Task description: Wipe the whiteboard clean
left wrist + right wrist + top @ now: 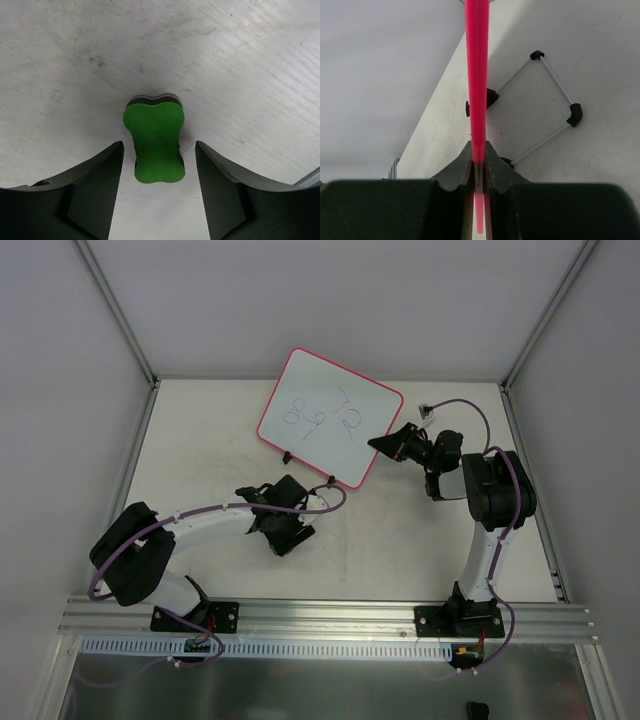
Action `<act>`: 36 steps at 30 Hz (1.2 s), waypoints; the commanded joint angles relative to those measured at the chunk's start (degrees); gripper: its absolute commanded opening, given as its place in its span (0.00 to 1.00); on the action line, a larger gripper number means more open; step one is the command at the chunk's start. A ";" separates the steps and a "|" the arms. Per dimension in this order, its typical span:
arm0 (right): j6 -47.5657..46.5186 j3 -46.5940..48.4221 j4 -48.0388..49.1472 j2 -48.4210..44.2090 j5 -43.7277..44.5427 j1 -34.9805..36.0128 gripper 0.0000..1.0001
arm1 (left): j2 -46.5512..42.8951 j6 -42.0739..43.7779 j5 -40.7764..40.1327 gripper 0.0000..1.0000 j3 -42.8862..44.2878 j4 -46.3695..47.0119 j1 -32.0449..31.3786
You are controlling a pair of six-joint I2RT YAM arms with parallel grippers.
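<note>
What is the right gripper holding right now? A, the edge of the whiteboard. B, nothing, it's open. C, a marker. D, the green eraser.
A: in the right wrist view, the right gripper has its jaws shut on the whiteboard, gripping its pink frame edge-on; the eraser lies on the table by the other arm.

A small green bone-shaped eraser [154, 142] lies flat on the white table [225, 60], green face up, with a dark layer and a pale one showing beneath it at its far end. The table around it carries faint grey scuffs. Plain pale walls [330, 300] enclose the table on three sides, with slanted aluminium posts [115, 305] at the back corners. An aluminium rail [330, 615] runs along the near edge.
</note>
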 commanded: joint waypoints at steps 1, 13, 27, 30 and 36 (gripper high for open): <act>-1.06 1.66 13.46 0.53 0.25 0.44 0.08 | 0.72 0.51 1.21 0.59 1.88 -1.11 -0.30; -0.79 1.93 13.37 0.62 -0.01 0.53 0.07 | 3.71 0.07 0.16 0.51 2.76 -1.11 -0.30; -0.79 2.02 13.37 0.71 -0.02 0.53 0.07 | 3.36 -0.19 0.42 0.25 3.11 -1.11 -0.21; -0.70 2.10 13.37 0.71 -0.10 0.53 0.07 | 2.22 -0.54 -0.11 0.22 3.37 -1.02 -0.21; -0.70 2.10 13.37 0.89 -0.10 0.62 0.07 | -3.05 -1.60 -0.73 0.00 4.16 -1.10 1.10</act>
